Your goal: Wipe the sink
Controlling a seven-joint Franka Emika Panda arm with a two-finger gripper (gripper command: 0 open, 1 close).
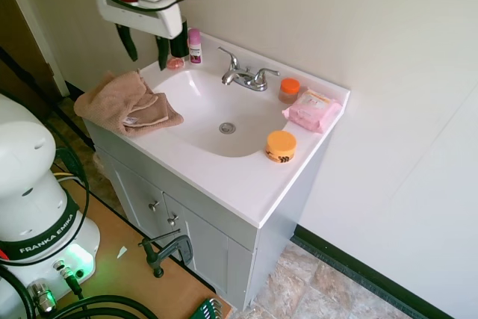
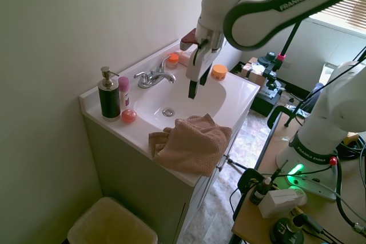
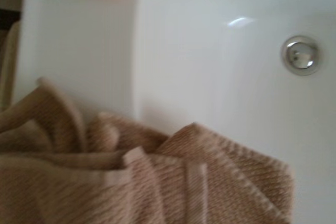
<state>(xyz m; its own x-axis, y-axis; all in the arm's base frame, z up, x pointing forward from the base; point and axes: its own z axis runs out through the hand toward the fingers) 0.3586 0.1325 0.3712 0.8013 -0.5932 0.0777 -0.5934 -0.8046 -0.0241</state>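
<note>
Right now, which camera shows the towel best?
The first exterior view: the whole towel lies unobstructed on the vanity's edge. The second exterior shows it draped over the front; the wrist view catches only blurred folds.

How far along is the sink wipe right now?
Nothing looks wiped yet. The gripper is open and empty, hanging above the tan towel, which lies bunched on the counter edge beside the sink. In hand: lining up over the towel. Left: grasp it, then wipe the basin around the drain.
</note>
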